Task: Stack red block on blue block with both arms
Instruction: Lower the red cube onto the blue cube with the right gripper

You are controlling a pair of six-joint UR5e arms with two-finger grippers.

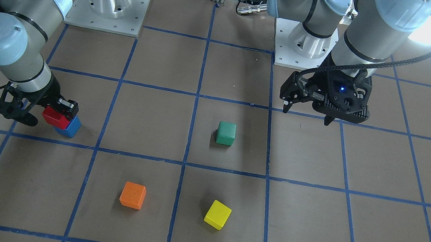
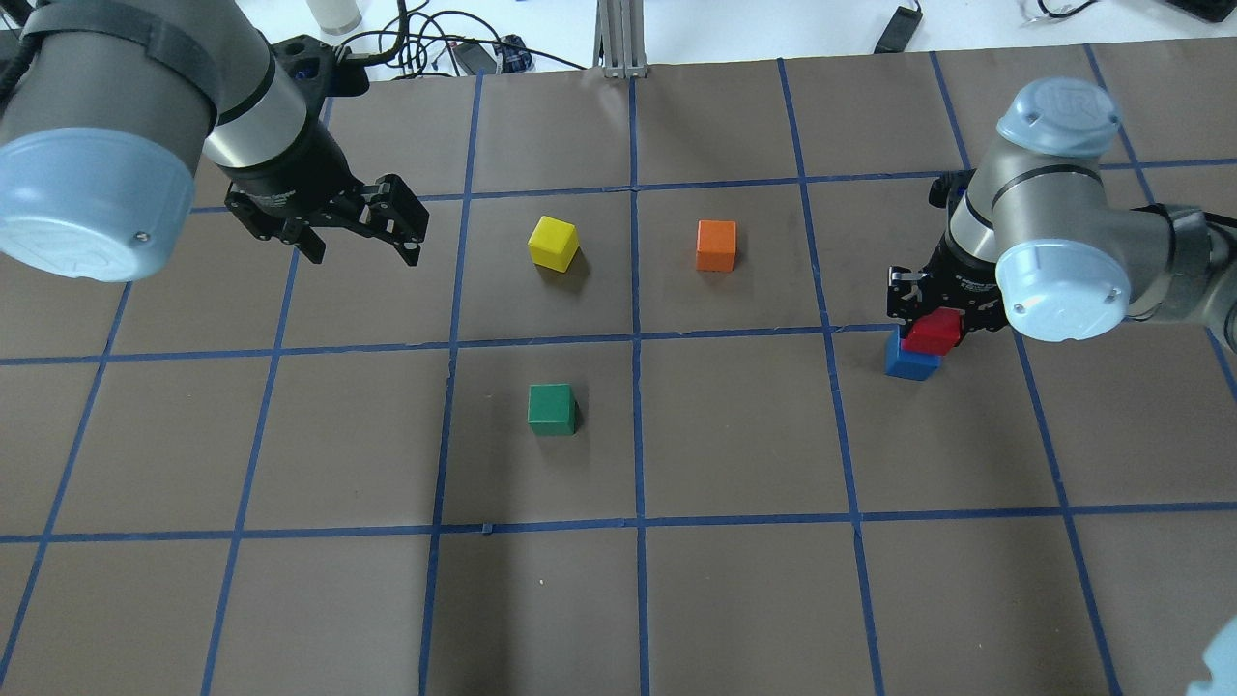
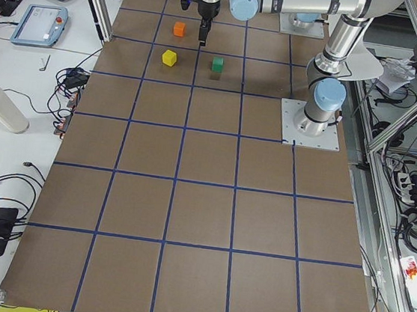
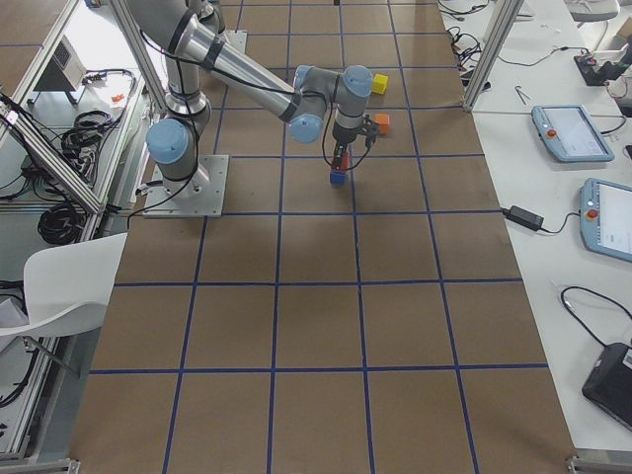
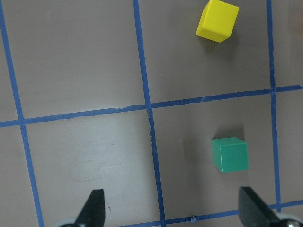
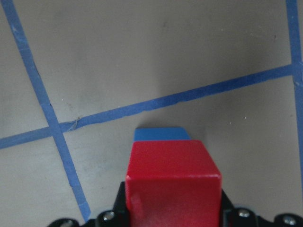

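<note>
My right gripper is shut on the red block and holds it on top of the blue block, shifted a little off its centre. I cannot tell whether the two blocks touch. In the front-facing view the red block overlaps the blue block. The right wrist view shows the red block between the fingers, with the blue block's far edge showing beyond it. My left gripper is open and empty, hovering above the table far from both blocks. It also shows in the left wrist view.
A green cube sits near the table's middle, a yellow cube and an orange cube farther out. The green cube and the yellow cube lie below the left gripper. Blue tape lines grid the brown table.
</note>
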